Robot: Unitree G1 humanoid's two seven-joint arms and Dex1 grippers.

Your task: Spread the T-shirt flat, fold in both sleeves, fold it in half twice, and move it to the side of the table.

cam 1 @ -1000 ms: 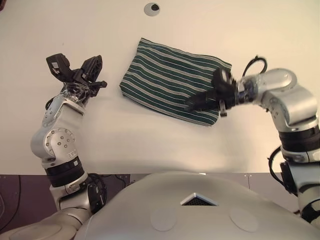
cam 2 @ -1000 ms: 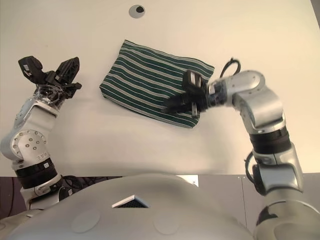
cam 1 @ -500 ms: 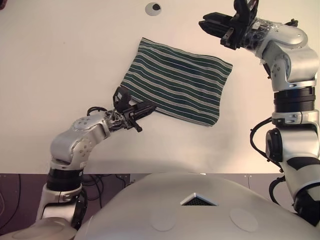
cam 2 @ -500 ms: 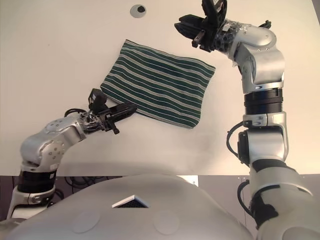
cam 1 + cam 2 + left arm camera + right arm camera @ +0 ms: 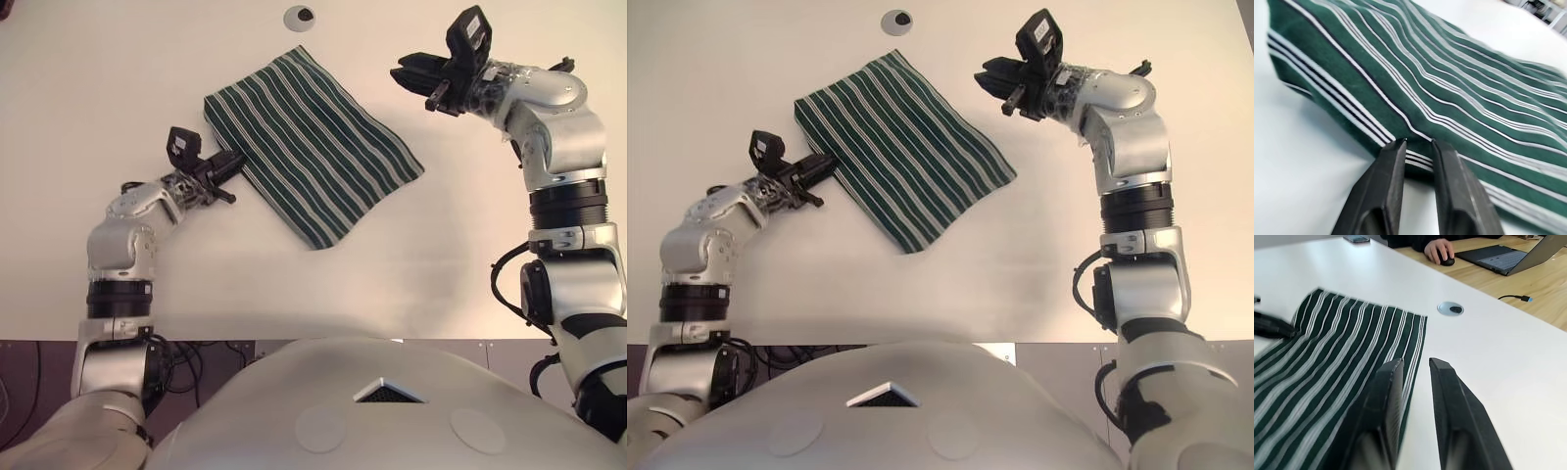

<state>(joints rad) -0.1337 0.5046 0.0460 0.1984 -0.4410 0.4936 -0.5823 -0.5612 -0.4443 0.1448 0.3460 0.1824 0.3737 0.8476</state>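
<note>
Lying on white tabletop [image 5: 118, 59] toward far edge: folded striped T-shirt [image 5: 309, 147], set diagonally. Left gripper [image 5: 1418, 142] narrowly parted, tips touching shirt's left edge, clasping nothing. Right gripper [image 5: 1415, 362] likewise narrowly parted, empty, raised beyond shirt's right corner. Round grommet [image 5: 299, 17] at far edge.

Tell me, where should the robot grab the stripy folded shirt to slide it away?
Probably the thick folded edge on the robot's left side of the T-shirt, coming in low along the table from the left. The shirt lies flat, so only its edges offer anything to pinch, and the left gripper sits right at that edge.
</note>
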